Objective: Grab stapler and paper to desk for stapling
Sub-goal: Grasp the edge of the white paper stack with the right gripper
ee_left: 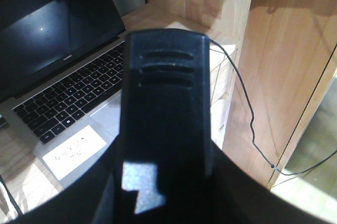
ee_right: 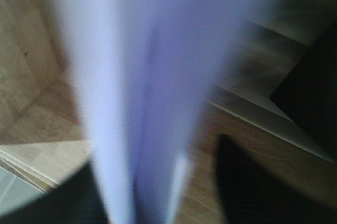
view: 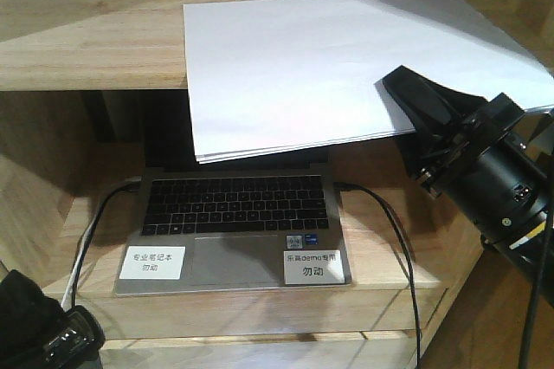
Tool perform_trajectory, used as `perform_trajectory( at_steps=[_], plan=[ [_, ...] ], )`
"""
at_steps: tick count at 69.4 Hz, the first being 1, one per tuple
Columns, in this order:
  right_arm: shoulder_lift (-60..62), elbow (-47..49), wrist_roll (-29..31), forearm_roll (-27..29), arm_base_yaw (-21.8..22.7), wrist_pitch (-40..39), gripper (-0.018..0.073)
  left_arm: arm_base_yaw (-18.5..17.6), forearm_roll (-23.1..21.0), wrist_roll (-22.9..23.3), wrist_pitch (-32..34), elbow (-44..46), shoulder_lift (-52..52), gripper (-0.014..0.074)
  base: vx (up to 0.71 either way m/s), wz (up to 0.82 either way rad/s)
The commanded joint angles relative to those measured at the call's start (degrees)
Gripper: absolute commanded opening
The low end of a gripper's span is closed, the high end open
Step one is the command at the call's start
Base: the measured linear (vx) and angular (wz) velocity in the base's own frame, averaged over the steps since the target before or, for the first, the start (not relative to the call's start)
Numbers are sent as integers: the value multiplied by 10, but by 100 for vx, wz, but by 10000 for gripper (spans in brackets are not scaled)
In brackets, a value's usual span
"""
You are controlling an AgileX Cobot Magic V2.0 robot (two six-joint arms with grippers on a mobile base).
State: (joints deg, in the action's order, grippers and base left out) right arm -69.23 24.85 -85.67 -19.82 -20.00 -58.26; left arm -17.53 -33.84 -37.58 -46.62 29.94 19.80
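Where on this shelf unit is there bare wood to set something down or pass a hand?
Bare: the upper shelf board left of the paper, and a narrow strip right of the laptop, crossed by a cable. Crowded: the centre, where the paper, pinched by the right gripper, overhangs the laptop.

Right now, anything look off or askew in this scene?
Yes: the paper sits skewed, jutting off the upper shelf over the open laptop and covering most of its screen. Sheets at its lower edge are slightly fanned. The right gripper is clamped on its right edge, so it looks held, not dropped. No spill or damage visible.
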Motion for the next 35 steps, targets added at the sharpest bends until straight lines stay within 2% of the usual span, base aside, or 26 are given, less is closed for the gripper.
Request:
perform_trajectory(
  at_steps=[1,7,17,35],
  plan=[
    [7,18,0,11,0,-40,135,-1,-32,1,50,17,3,-6,0,0],
    [7,18,-2,6,0,-45,-17,-1,-32,1,50,17,3,-6,0,0],
    [15,11,-24,-4,0,-55,-11,-1,-32,1,50,17,3,-6,0,0],
    [82,-48,-20,14,0,-55,-8,-1,-32,1,50,17,3,-6,0,0]
  ],
)
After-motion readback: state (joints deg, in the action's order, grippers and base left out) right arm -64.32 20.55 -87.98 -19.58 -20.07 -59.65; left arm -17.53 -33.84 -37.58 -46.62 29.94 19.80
